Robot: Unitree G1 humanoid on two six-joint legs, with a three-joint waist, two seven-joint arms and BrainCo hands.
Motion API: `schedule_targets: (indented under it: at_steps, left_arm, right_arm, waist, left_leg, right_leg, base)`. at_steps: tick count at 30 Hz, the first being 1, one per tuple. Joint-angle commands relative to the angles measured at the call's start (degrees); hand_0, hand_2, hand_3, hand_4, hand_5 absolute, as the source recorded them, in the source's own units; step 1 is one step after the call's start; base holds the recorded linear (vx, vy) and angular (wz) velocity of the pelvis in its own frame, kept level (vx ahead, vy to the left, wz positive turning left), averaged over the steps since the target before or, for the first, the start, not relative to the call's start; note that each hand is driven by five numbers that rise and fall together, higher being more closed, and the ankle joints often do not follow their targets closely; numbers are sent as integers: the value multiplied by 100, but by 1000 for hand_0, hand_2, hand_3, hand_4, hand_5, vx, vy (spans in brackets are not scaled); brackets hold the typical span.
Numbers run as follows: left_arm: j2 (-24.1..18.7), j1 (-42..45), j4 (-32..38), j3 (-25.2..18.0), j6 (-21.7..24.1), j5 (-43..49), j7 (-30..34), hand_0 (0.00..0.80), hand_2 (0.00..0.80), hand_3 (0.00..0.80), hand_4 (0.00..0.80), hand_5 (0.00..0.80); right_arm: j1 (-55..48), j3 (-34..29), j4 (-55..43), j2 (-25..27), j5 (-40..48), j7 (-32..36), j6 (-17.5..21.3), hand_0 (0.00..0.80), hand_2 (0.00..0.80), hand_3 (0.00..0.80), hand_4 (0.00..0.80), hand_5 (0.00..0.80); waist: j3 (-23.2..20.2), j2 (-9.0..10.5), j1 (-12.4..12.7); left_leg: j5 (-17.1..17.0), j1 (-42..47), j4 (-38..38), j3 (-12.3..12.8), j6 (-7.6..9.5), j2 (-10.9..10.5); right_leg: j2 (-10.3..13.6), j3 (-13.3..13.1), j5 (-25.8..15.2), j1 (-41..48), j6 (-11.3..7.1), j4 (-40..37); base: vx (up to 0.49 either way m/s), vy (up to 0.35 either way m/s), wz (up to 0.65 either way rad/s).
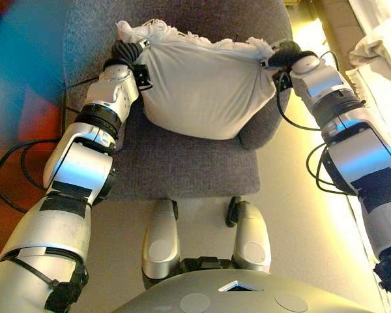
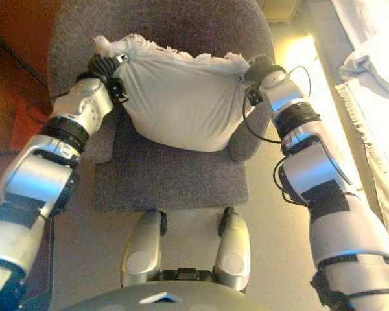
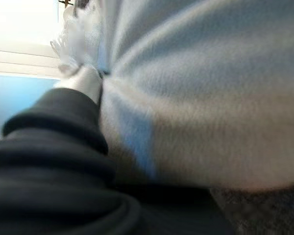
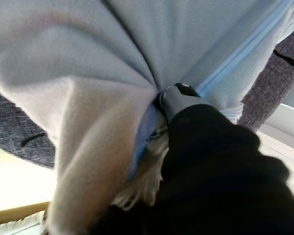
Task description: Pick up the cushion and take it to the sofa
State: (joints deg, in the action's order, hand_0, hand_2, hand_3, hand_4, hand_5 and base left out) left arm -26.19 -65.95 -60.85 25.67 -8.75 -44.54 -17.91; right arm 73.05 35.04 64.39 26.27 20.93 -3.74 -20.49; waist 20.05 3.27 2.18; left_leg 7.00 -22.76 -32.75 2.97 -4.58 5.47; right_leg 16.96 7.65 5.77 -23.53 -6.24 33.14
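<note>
Over the chair (image 1: 182, 173) — each robot hand, left (image 1: 125, 53) and right (image 1: 283, 53), pinches the cushion's (image 1: 202, 88) corners.

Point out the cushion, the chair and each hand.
cushion (image 1: 202, 91), left eye view, middle of its white cover.
chair (image 1: 182, 173), left eye view, bare grey seat.
left hand (image 1: 125, 52), left eye view, dark ribbed cover.
right hand (image 1: 285, 53), left eye view, dark cover.

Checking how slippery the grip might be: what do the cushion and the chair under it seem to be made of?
Cushion: soft white woven or fleecy fabric, matte, with a fringed edge; it bunches into folds where the left hand and right hand pinch its corners. Chair: coarse grey tweed-like upholstery, flecked and matte.
</note>
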Motion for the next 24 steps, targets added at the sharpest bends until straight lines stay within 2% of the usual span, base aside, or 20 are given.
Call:
schedule_targets:
  at_steps: [1, 7, 13, 16, 20, 22, 24]
  left_arm:
    - [-301, -510, -267, -178, 320, 7, -26, 0, 0, 0, 0, 0]
    - [-734, -557, -201, -95, 304, 446, -232, 0, 0, 0, 0, 0]
    - [-1378, -486, -319, -137, 415, 501, -295, 0, 0, 0, 0, 0]
    - [-1540, -464, -414, -231, 585, 118, -355, 0, 0, 0, 0, 0]
    - [-1648, -381, -441, -303, 861, 372, -638, 0, 0, 0, 0, 0]
    - [-1724, -281, -392, -309, 959, 561, -775, 0, 0, 0, 0, 0]
    - [-1757, -87, -266, -396, 1108, 327, -653, 0, 0, 0, 0, 0]
  right_arm:
    - [637, 104, 390, 488, -6, -446, 108, 0, 0, 0, 0, 0]
    - [570, -6, 362, 775, 110, -797, 62, 0, 0, 0, 0, 0]
    - [405, -260, 443, 1110, 303, -976, 62, 0, 0, 0, 0, 0]
    - [411, -248, 532, 1234, 272, -866, 64, 0, 0, 0, 0, 0]
    - [265, -283, 561, 1371, 302, -743, 142, 0, 0, 0, 0, 0]
    - [105, -338, 501, 1437, 303, -614, 243, 0, 0, 0, 0, 0]
    - [-113, -427, 366, 1483, 333, -478, 429, 0, 0, 0, 0, 0]
  waist:
    - [-246, -128, -59]
    - [-364, -142, -58]
    - [-655, -159, -23]
    - [-800, -174, -19]
    - [-1049, -165, -35]
    - [-1196, -157, -39]
    - [-1321, -150, -42]
  left_leg:
    - [565, 212, -234, 97, -99, 110]
    - [368, 479, 203, 123, -100, 110]
    - [19, 991, 978, 125, -78, 97]
    - [-107, 1217, 1304, 145, -84, 74]
    - [-207, 1470, 1605, 184, -94, 54]
    - [-245, 1635, 1766, 227, -97, 58]
    - [-286, 1797, 1945, 259, -102, 54]
  right_leg:
    - [254, -243, 38, 347, -246, -161]
    - [198, -144, -77, 608, -254, -589]
    - [45, 56, -296, 1154, -223, -1435]
    - [-48, 140, -376, 1419, -197, -1806]
    - [-167, 197, -414, 1729, -147, -2154]
    - [-231, 225, -411, 1920, -134, -2320]
    - [-293, 250, -402, 2090, -126, -2467]
  base:
    - [40, 12, 0]
    - [47, 3, -3]
    - [140, -23, -8]
    - [140, -18, -1]
    - [175, -18, -1]
    - [184, -28, 4]
    - [179, -29, 4]
